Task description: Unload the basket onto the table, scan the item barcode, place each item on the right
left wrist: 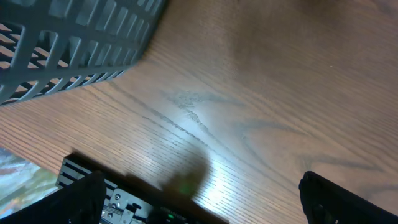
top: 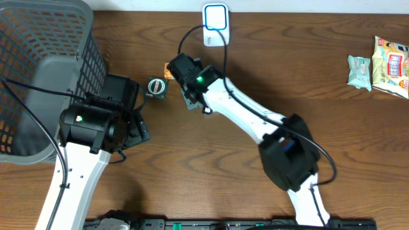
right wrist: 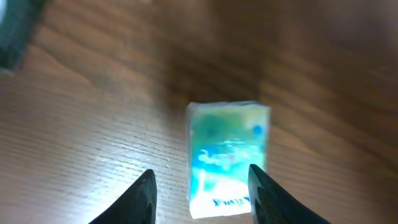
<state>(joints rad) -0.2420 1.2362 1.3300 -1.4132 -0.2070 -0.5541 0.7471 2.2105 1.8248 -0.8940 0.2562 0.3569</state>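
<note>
Right wrist view is the useful one here. A small teal-and-white printed cardboard box [right wrist: 227,143] lies flat on the brown wood-grain table [top: 287,64], sitting in the gap of the right gripper [right wrist: 201,173]. The jaws are parted. There's a clear gap on the left finger's side, while the right finger overlaps the box edge, so nothing is clamped.

My read is that the step is getting a proper hold on the box so it can be shown to the scanner. To do that well I'd:
- centre the box between the fingers first, since it sits off toward the right one and closing now would shove it
- pinch the narrow sides low down, keeping the printed faces uncovered
- tilt it slowly toward the white rounded device with a blue outline [top: 215,24] at the table's far edge, which I'm guessing is the scanner

The box looks light, low and flat, so it shouldn't topple. The print is blurry, with blue lettering near the bottom and no barcode I can spot on this face. From overhead the arm's end hides it, so I can't pick it out.

The left gripper [left wrist: 202,183] is spread wide over bare table with nothing in it, just beside the grey plastic lattice basket [top: 38,70].
</note>
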